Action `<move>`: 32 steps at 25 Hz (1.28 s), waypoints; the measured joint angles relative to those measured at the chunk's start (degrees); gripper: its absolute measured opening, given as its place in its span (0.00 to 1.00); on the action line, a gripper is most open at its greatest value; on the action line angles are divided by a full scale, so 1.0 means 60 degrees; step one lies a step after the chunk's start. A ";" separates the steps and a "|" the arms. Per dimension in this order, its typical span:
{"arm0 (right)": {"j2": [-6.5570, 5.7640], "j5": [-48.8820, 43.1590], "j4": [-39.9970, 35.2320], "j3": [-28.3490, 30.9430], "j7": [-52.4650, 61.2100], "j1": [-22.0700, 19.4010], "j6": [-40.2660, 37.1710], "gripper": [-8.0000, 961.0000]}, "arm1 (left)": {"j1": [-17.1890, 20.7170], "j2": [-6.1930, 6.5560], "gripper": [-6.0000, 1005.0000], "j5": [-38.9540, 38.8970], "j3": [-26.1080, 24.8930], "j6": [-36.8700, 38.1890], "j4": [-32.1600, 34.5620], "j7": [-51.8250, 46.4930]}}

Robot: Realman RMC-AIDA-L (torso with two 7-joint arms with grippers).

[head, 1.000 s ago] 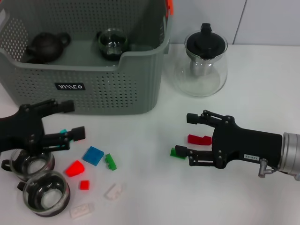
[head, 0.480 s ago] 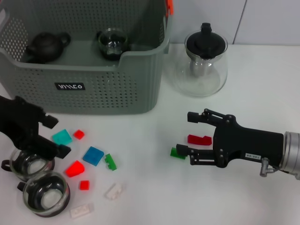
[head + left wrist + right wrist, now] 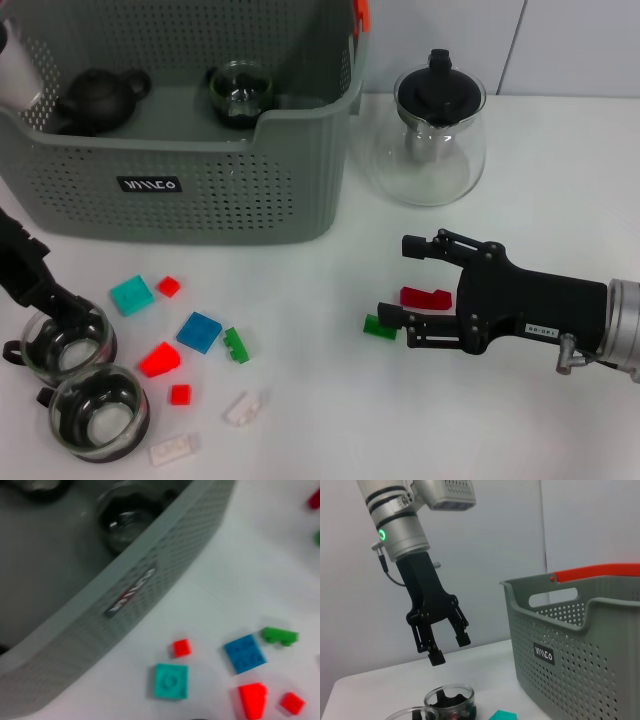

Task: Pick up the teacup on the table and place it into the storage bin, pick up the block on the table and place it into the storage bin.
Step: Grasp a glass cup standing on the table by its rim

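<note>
The storage bin (image 3: 200, 190) stands at the back left and holds a dark teapot (image 3: 98, 97) and a glass teacup (image 3: 238, 92). Two more glass teacups (image 3: 66, 346) (image 3: 98, 411) sit on the table at the front left. Beside them lie loose blocks: teal (image 3: 131, 295), blue (image 3: 199, 332), green (image 3: 236, 345), red (image 3: 159, 359). My left gripper (image 3: 28, 278) is at the far left edge above the nearer cups. The right wrist view shows that left gripper (image 3: 450, 648) open and empty. My right gripper (image 3: 402, 280) is open well above the table, with a red block (image 3: 425, 297) and a green block (image 3: 378, 325) on the table below it.
A glass teapot with a black lid (image 3: 437, 135) stands right of the bin. Small red blocks (image 3: 168, 287) (image 3: 180, 394) and white blocks (image 3: 244, 408) (image 3: 174, 449) lie among the others. The bin's orange tab (image 3: 361, 14) sits at its far right corner.
My left gripper has drawn back to the left, away from the blocks, and the teal block now lies uncovered on the table. The right gripper has barely moved.
</note>
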 joint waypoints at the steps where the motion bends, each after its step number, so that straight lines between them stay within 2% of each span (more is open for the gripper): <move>1: 0.0001 0.0007 0.0006 0.0007 0.0001 -0.0001 -0.0009 0.98 | 0.0080 0.0003 0.87 0.0010 0.0010 -0.0137 -0.0056 -0.0062; 9: 0.0000 0.0037 0.0020 0.0020 0.0003 -0.0002 -0.0081 0.98 | 0.0256 0.0394 0.83 0.0043 -0.0049 -0.1006 -0.1831 -0.1832; 14: 0.0000 0.0037 0.0021 0.0110 0.0003 -0.0003 -0.0085 0.98 | 0.0441 0.0400 0.81 0.0055 -0.0100 -0.2002 -0.2422 -0.1965; 20: -0.0012 0.0035 0.0021 0.0169 0.0003 -0.0014 -0.0180 0.98 | 0.0354 0.0566 0.78 0.0063 -0.0137 -0.2795 -0.3441 -0.2055; 27: -0.0001 0.0031 0.0035 0.0243 0.0003 -0.0035 -0.0202 0.98 | 0.0246 0.0555 0.77 0.0071 0.0014 -0.3692 -0.4522 -0.2068; 32: 0.0000 0.0031 0.0035 0.0243 0.0003 -0.0042 -0.0203 0.98 | 0.0284 0.0539 0.74 0.0072 0.0068 -0.4054 -0.4655 -0.2163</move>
